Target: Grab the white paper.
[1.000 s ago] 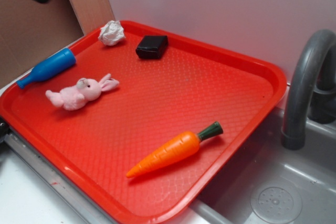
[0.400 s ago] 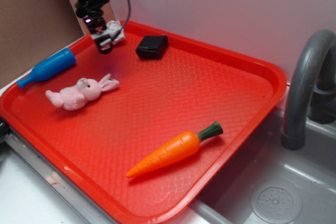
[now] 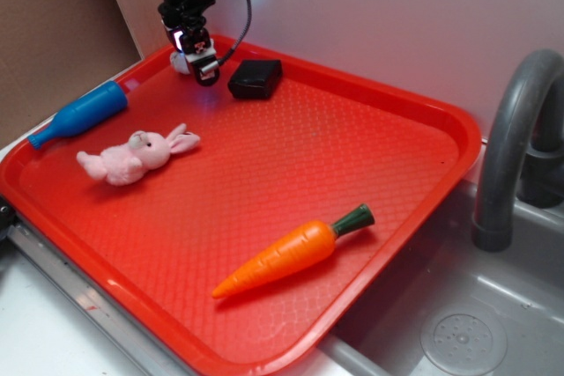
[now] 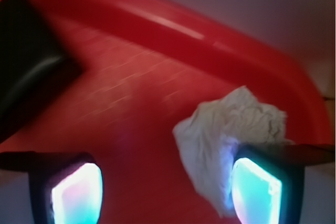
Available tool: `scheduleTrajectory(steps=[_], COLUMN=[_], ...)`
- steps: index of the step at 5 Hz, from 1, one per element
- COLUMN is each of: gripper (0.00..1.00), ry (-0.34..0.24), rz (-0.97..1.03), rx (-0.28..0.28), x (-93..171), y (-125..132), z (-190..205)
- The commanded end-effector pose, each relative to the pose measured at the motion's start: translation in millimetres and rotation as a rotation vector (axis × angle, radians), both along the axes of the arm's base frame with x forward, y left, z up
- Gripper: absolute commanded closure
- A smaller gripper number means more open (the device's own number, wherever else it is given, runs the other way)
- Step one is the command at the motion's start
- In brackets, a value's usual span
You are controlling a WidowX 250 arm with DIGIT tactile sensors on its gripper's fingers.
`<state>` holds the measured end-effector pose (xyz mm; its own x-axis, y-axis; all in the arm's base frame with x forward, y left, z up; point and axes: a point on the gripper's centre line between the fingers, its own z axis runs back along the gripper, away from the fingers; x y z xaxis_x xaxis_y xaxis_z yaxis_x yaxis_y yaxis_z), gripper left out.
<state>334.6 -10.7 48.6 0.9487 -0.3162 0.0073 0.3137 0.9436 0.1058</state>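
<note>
Exterior view: the tool (image 3: 201, 66) hangs over the red tray's (image 3: 370, 173) far corner, hiding most of the white paper (image 3: 179, 61), just left of the black block (image 3: 256, 78).

Wrist view: fingers (image 4: 257, 190) spread wide; the white paper (image 4: 228, 135) sits off-centre against the right one. Approach step, I judge; next, centre, descend, close.

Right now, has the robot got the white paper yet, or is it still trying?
Not yet. Done: the claw has reached the far corner of the red tray, right over the white paper. In hand: it is open, and the wrist view shows the paper beside one finger, not centred in the gap. Left: line up over the paper, close on it and lift it.
</note>
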Motion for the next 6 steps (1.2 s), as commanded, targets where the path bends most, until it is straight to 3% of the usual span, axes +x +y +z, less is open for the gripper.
scheduleTrajectory(steps=[1, 2, 3, 5, 6], gripper=[0.00, 0.00, 1.00, 1.00, 1.00], ry=[-0.043, -0.013, -0.004, -0.018, -0.055], rz=[0.046, 0.082, 0.133, 0.149, 0.200], rx=[0.096, 0.160, 0.220, 0.266, 0.246], x=[15, 9, 7, 7, -1], y=[20, 34, 46, 49, 19], z=[7, -4, -10, -7, 43])
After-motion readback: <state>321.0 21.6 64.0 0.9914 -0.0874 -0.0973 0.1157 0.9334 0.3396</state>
